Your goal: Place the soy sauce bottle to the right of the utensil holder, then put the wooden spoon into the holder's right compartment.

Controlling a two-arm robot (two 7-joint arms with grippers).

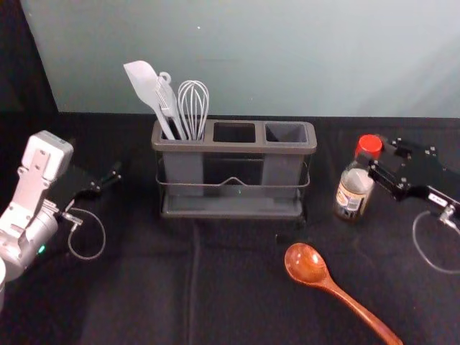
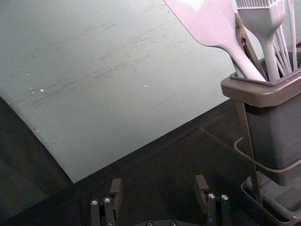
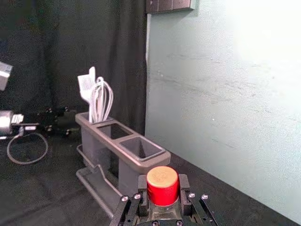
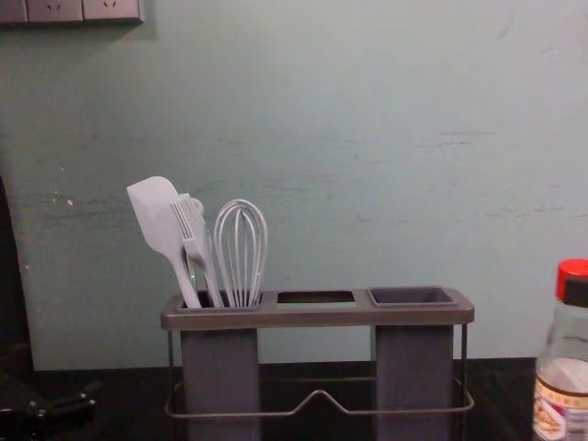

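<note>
Right gripper (image 1: 376,155): I find it at the far right of the head view, reaching in toward the holder. Its jaws are closed on the soy sauce bottle (image 1: 353,190), one on each side at the red cap (image 3: 162,186). The bottle's body hangs or stands below these jaws; I cannot tell whether its base touches the worktop (image 1: 144,302). The label faces the robot's side, and the bottle is to the right of the utensil holder (image 1: 233,208), apart from it.

Left gripper (image 1: 111,177): I find it to the left of the holder, well apart from the bottle. In its own wrist view its jaws stand wide open, with a gap between them and dark cloth beyond.

The utensil holder is upright between the two sets of jaws, near the wall (image 1: 287,57). Its left compartment, the one nearest the left jaws, bears a white spatula (image 4: 154,216), a tined utensil (image 4: 187,220) and a whisk (image 4: 241,253). The right compartment (image 1: 285,132) is the one nearest the right jaws.

The wooden spoon (image 1: 307,264) lies on the cloth, nearer the robot than the right jaws. Its bowl is to the left of them, in front of the holder's right end; the handle slants away from the holder, toward the robot's right.
</note>
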